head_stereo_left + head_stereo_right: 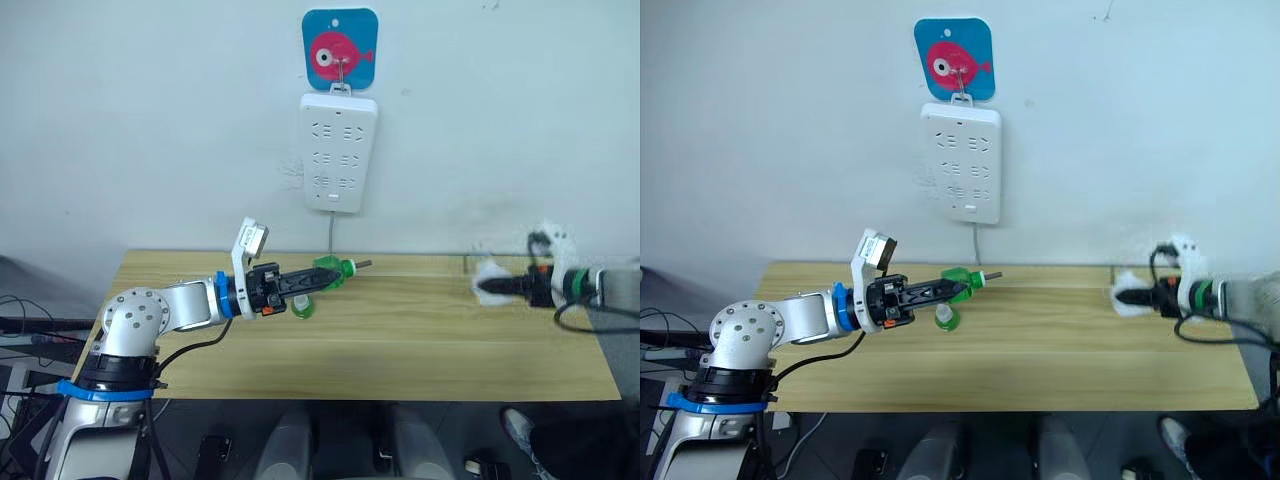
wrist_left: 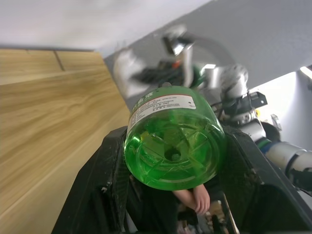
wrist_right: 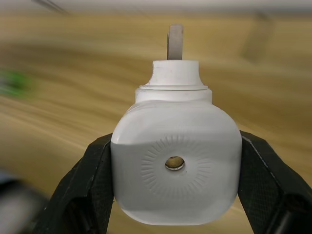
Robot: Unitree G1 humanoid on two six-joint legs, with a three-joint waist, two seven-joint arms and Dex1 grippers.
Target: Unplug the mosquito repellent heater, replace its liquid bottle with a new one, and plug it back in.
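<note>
Meanwhile left jaws [image 1: 318,279] clench the wick bottle [image 1: 334,270] mid-table; right jaws [image 3: 175,161] clamp the heater [image 3: 175,168] near the table's right edge.

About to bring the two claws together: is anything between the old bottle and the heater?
Nothing visible. The left claw holds the bottle, wick end toward the right claw, which grips the heater above the table's far right. Between them is bare wood. The capped bottle lies under the left claw, off that line.
</note>
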